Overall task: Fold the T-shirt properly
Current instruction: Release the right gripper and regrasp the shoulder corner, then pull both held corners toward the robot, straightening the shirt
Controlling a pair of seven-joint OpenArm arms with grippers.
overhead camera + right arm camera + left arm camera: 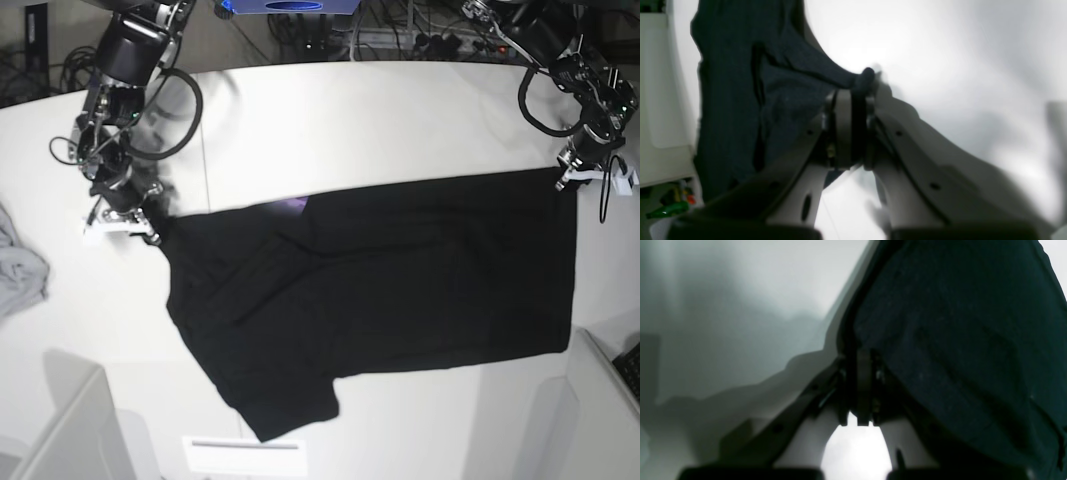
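Basically, going left to right in the base view: small grey cloth [20, 270] at the left edge of the white worktop [380, 110], not part of the job. Next, right claw [150, 226], jaws closed and pinching the far-left corner of the black T-shirt [400, 280]; the right wrist view shows fabric bunched between the fingers [842, 130]. T-shirt lies spread flat mid-worktop, long axis running left-right, one sleeve poking out toward the near-left, a sliver of purple print showing at the far edge. At the right end, left claw [568, 178] is closed on the far-right corner; the left wrist view shows the dark hem clamped at the fingers [864, 386].

Key relation: both claws hold the far edge, one per end, and the whole shirt body lies nearward from them. Likely next move: open both claws and let go of that far edge, leaving the shirt spread flat. Each arm is nearest its own corner.
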